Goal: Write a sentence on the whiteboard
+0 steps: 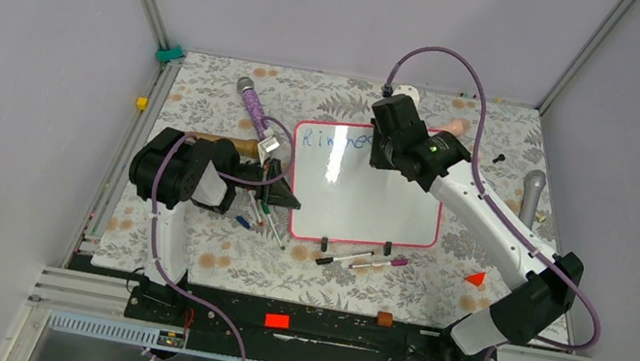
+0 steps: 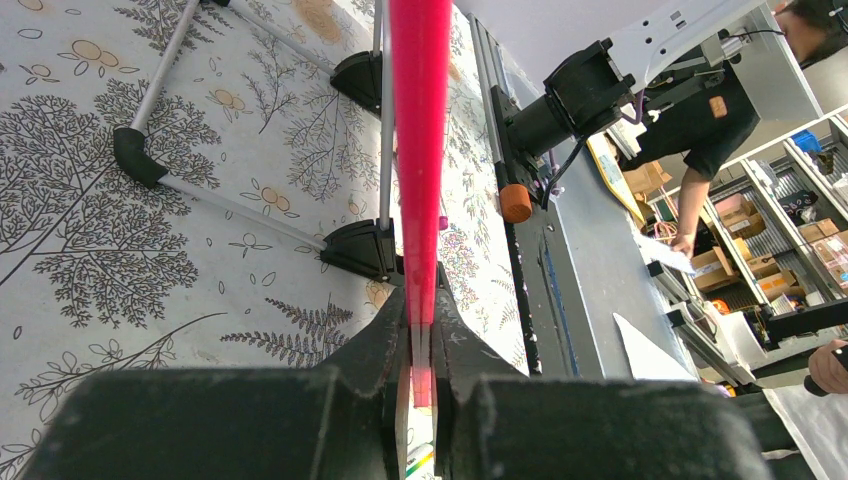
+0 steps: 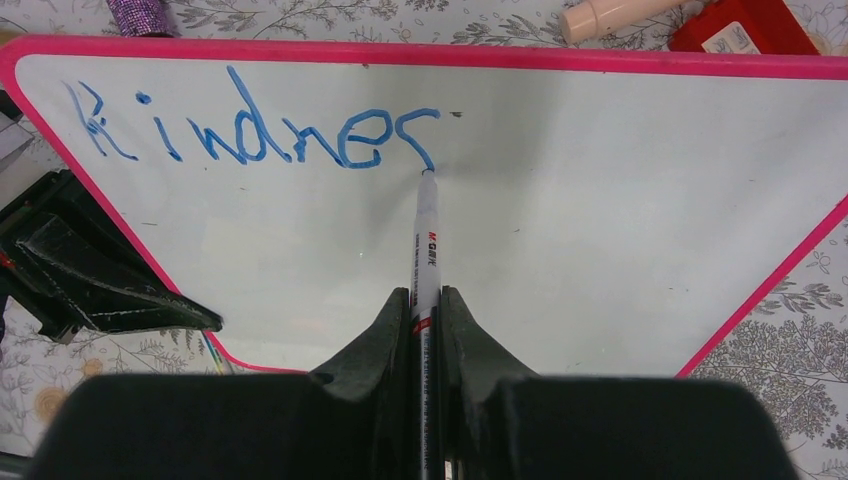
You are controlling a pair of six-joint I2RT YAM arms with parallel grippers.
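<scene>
Floral table (image 1: 214,261); left gripper (image 2: 421,325) clamped on whiteboard's (image 1: 362,197) left rim, pinch plain only from left wrist; board mid-table; right gripper (image 3: 425,300) closed on marker (image 3: 427,235), tip touching blue lettering (image 3: 250,140), seen only from right wrist

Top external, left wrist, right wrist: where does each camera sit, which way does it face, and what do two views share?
Top external: above and behind the robot, facing down; left arm and right arm flank the whiteboard.
Left wrist: on the left arm, facing along the pink rim toward the right arm's base; own jaws shut on it.
Right wrist: on the right arm, facing down the marker at the blue writing; own jaws shut on the marker.
Shared: top external and right wrist both show the writing.
</scene>
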